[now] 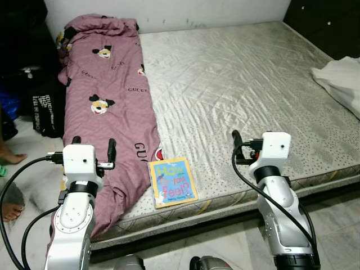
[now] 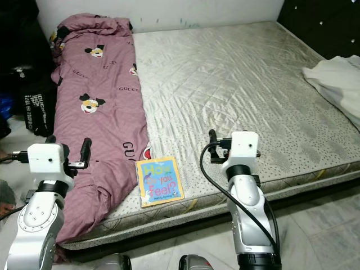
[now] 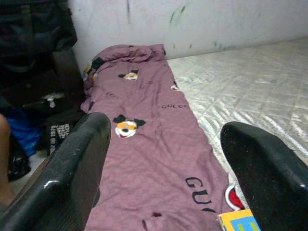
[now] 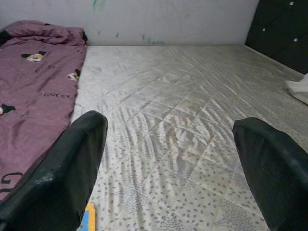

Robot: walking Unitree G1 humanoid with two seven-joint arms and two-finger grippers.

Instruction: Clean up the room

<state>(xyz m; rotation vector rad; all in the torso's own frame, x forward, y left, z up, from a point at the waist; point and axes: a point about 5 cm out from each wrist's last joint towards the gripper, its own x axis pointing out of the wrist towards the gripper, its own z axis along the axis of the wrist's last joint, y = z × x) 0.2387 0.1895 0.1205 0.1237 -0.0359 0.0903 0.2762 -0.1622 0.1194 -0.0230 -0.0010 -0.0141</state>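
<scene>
A small picture book [image 1: 172, 182] titled "How do you feel?" lies flat near the front edge of a bare quilted mattress [image 1: 242, 84]. A purple blanket [image 1: 109, 95] with cartoon prints runs along the mattress's left side, from the wall to the front edge. My left gripper [image 1: 94, 147] hovers open over the blanket's near end, left of the book. Its wrist view shows the book's corner [image 3: 238, 221] beside one finger. My right gripper [image 4: 168, 159] is open above the bare mattress, right of the book. A crumpled white cloth [image 1: 340, 79] lies on the mattress's right edge.
A black printed bag [image 1: 48, 109] stands on the floor left of the bed, among dark clutter. A person's bare feet [image 1: 8, 157] show at the left edge. Dark furniture [image 1: 332, 22] stands at the back right. Pale tiled floor [image 1: 332, 219] lies in front.
</scene>
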